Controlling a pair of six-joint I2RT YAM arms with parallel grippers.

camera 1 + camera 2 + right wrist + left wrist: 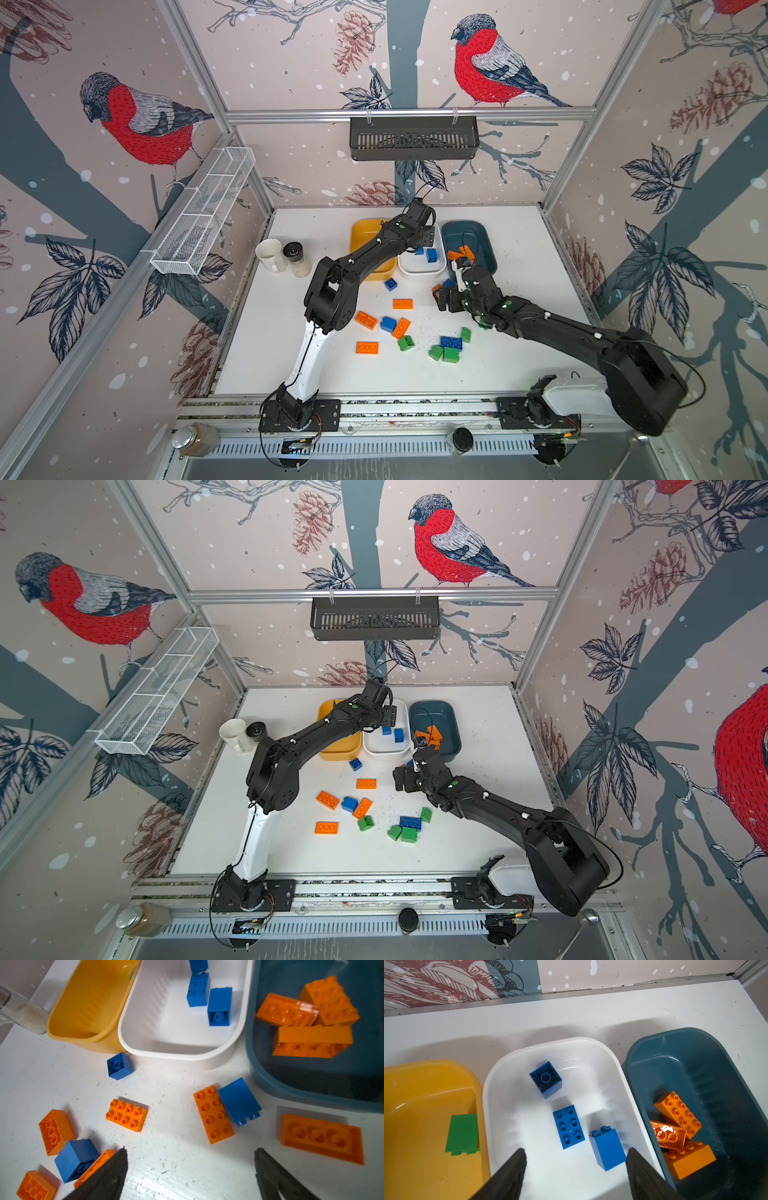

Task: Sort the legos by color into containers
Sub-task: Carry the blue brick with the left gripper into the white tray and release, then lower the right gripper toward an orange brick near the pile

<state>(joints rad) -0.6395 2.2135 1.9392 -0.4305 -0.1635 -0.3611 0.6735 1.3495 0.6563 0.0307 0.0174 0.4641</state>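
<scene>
Three containers stand side by side at the back: a yellow tub (425, 1088) with one green lego (463, 1132), a white tub (512, 1105) with three blue legos (568, 1126), and a teal tub (695, 1059) with three orange legos (678, 1113). My left gripper (575, 1150) hangs open over the white tub with nothing between its fingers. My right gripper (191, 1149) is open and empty, low over the table in front of the teal tub (478, 237). An orange lego (213, 1114) and a blue one (239, 1101) lie just ahead of it. Several orange (402, 304), blue (388, 324) and green (451, 354) legos lie loose mid-table.
A white mug (269, 255) and a black-lidded jar (297, 259) stand left of the tubs. A white wire basket (203, 212) hangs on the left wall and a black basket (413, 137) on the back rail. The left arm stretches across the yellow tub.
</scene>
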